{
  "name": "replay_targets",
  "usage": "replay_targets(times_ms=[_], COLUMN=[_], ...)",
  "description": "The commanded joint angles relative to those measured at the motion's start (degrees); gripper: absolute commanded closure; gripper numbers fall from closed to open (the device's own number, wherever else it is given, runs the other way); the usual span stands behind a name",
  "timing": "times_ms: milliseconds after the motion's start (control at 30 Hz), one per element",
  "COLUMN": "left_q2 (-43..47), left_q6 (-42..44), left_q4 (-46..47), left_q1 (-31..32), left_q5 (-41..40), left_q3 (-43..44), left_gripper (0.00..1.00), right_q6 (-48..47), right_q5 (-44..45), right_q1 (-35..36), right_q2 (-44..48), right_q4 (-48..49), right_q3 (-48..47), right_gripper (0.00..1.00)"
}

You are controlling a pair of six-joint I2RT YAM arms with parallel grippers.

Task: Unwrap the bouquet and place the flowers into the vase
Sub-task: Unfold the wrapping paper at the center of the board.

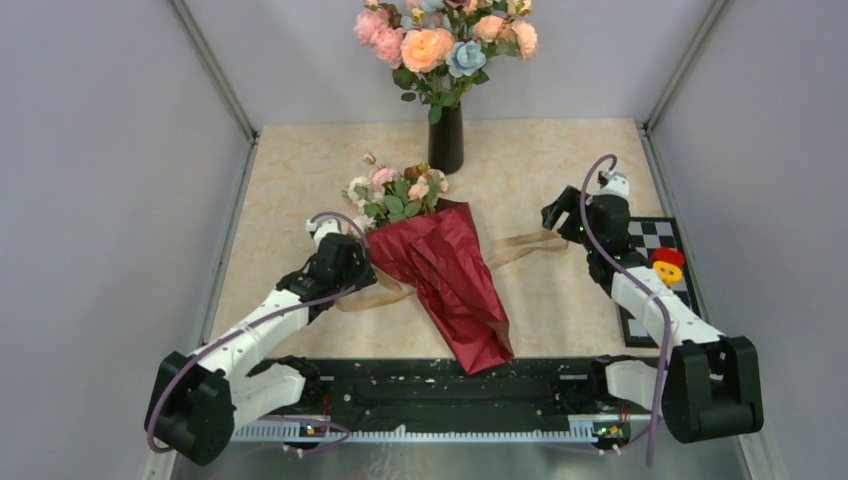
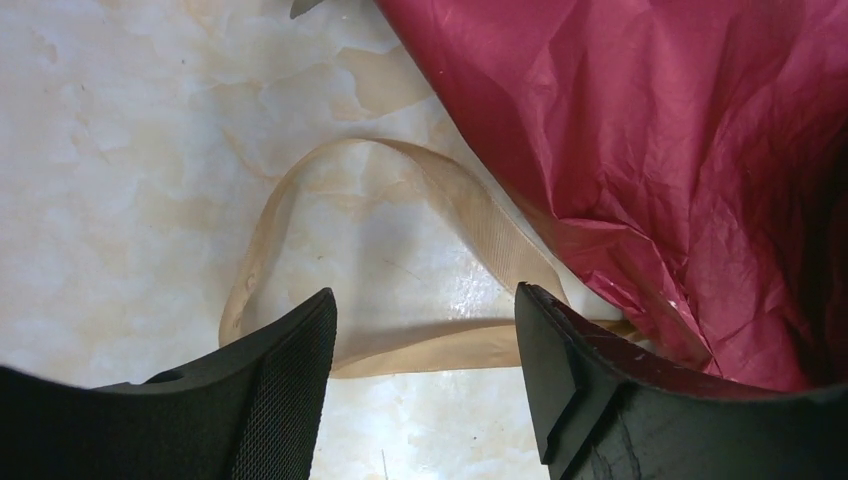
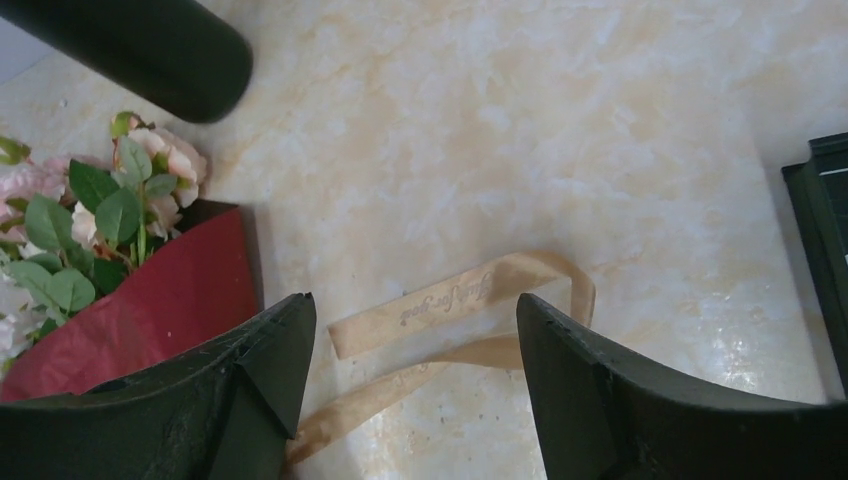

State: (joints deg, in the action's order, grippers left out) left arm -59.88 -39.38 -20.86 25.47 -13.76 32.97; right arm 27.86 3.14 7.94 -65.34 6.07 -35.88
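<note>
Both open and empty, my left gripper [image 2: 422,300] and right gripper [image 3: 412,305] could snag ribbon [image 2: 480,225], dragging bouquet [image 1: 445,275] into the upper-centre vase [image 1: 446,138].

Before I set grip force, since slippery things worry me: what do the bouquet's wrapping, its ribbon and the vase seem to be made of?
Bouquet: its wrapping looks like thin satiny paper or plastic film, dark red and sharply crinkled. Ribbon: tan, finely woven-looking, with printed script; fabric or textured paper, hard to tell. Vase: smooth black with little shine; glass or ceramic, cannot tell which.
</note>
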Motion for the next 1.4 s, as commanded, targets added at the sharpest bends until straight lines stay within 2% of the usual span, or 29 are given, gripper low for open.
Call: replay_targets(times_ms=[0, 233, 433, 900, 1067, 1233, 1367], left_q2=[-1.10, -3.74, -4.01, 8.44, 13.89, 17.55, 18.91], left_q6=[-3.85, -7.89, -11.13, -20.68, -18.98, -13.51, -7.85], left_q4=[6.22, 10.32, 11.90, 8.97, 6.53, 3.32, 1.02], left_q1=[-0.72, -4.31, -7.64, -13.71, -14.27, -14.31, -14.31], left_q5=[-1.06, -0.11, -1.09, -5.28, -4.52, -0.97, 4.49], left_q3=[-2.25, -5.60, -8.36, -17.01, -16.78, -12.06, -7.90], left_gripper=[0.31, 0.31, 0.31, 0.28, 0.26, 0.14, 0.05], right_q6=[-0.91, 0.19, 0.13, -0.18, -0.26, -1.53, -4.44], right_q5=[-5.50, -11.26, -12.76, -14.22, -16.17, -22.06, -25.14], right_q1=[-0.78, -0.74, -0.78, -0.74, -0.69, -0.41, 3.95], right_q2=[0.26, -2.62, -2.63, -2.50, -0.88, 1.58, 4.98], right_q4=[1.26, 3.16, 3.19, 3.34, 2.87, 1.82, -2.14], right_q3=[1.27, 2.66, 3.26, 3.68, 3.50, 2.95, 1.66], right_gripper=[0.26, 0.26, 0.26, 0.26, 0.26, 0.25, 0.24])
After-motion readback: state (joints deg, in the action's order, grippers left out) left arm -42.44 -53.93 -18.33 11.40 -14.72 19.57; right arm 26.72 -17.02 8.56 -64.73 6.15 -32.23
